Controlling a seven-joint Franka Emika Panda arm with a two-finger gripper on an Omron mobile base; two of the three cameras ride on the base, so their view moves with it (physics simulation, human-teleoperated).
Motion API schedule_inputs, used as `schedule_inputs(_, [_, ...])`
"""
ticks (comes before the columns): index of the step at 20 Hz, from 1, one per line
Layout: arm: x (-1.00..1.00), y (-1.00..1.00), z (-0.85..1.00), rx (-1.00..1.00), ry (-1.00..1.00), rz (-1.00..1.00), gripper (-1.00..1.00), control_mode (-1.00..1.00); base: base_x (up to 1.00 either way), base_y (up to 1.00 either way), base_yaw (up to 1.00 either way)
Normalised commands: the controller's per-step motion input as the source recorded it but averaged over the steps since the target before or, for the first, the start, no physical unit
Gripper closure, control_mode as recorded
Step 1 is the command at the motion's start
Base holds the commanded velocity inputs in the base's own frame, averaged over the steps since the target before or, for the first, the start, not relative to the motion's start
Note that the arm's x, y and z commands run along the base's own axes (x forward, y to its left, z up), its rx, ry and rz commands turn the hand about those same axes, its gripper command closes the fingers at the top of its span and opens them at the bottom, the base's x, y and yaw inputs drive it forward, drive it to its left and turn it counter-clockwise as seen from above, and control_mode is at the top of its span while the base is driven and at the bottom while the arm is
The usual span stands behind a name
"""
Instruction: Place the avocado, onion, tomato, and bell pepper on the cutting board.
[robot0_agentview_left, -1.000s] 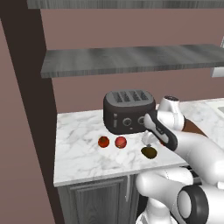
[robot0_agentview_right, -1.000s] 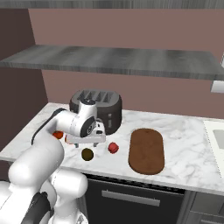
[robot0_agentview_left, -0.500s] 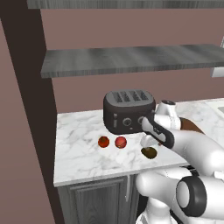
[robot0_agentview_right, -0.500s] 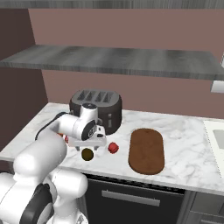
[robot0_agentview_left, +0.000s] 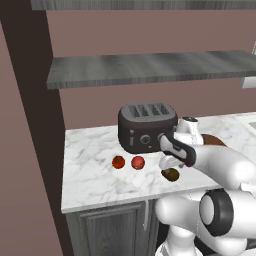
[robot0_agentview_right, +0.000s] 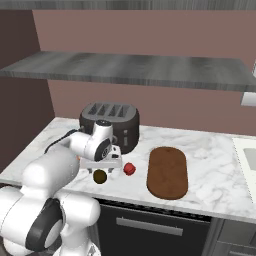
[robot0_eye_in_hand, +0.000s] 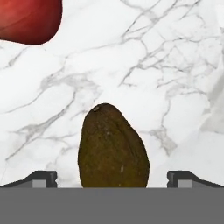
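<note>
The avocado (robot0_eye_in_hand: 113, 151), dark olive-brown and egg-shaped, lies on the marble counter in front of the toaster, also seen as avocado (robot0_agentview_left: 170, 174) and avocado (robot0_agentview_right: 100, 176). My gripper (robot0_eye_in_hand: 113, 179) is open and low over it, with one fingertip on each side and a gap to each. From the base views the gripper (robot0_agentview_left: 168, 165) points down just above the fruit. Two small red round fruits (robot0_agentview_left: 118, 162) (robot0_agentview_left: 138, 162) lie to its left; I cannot tell which is tomato, onion or bell pepper. The oval cutting board (robot0_agentview_right: 167, 171) lies bare to the right.
A dark toaster (robot0_agentview_left: 147, 125) stands right behind the fruits, close to my hand. One red fruit (robot0_agentview_right: 129, 169) sits between the avocado and the board. A shelf (robot0_agentview_right: 125, 70) hangs above the counter. The counter's front edge (robot0_agentview_left: 115, 197) is near the avocado.
My hand has come down and forward over the avocado, so the open fingers now straddle it. The fruits and the board have not moved.
</note>
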Motion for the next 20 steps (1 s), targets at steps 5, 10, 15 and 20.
schedule_inputs(5, [0.13,0.0,-0.15,0.0,0.03,0.0,-1.0,-1.0,0.0,0.0,0.0])
schedule_inputs(10, [0.02,0.0,-0.23,0.0,0.07,0.0,-1.0,-1.0,0.0,0.0,0.0])
schedule_inputs(15, [0.0,0.0,-0.24,0.0,0.05,0.0,-1.0,-1.0,0.0,0.0,0.0])
schedule_inputs(20, [0.0,0.03,-0.28,0.0,0.06,0.0,1.0,-1.0,0.0,0.0,0.0])
